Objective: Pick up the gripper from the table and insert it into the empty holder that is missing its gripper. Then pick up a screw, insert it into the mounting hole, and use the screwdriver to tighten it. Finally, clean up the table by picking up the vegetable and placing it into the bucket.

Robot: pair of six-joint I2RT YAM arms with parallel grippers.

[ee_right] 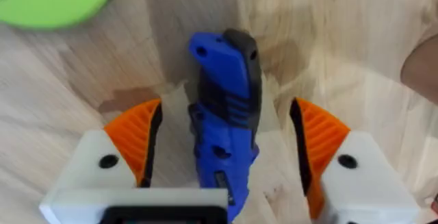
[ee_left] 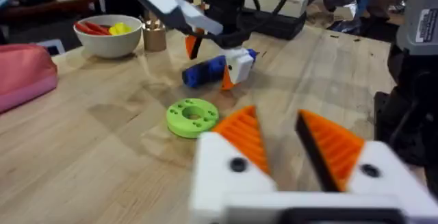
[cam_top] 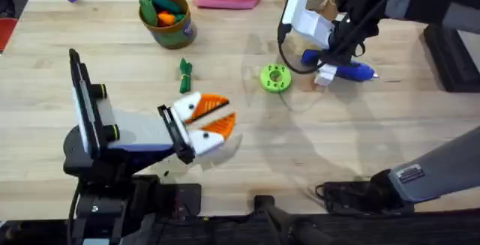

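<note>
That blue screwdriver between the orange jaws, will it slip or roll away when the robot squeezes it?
Probably it holds. The screwdriver looks like stiff plastic with ridges and a dark grip strip, so the right gripper's ribbed pads should bite. Its rounded handle lies flat on the table, so an off-centre squeeze might roll it a little. It looks light for its size.

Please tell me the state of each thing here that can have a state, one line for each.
Left end effector: open, holding nothing.
Right end effector: open, straddling the screwdriver.
Screwdriver: lying flat on the table, not gripped.
Vegetable: lying on the table, outside the bucket.
Bucket: upright, holding toy vegetables.
</note>
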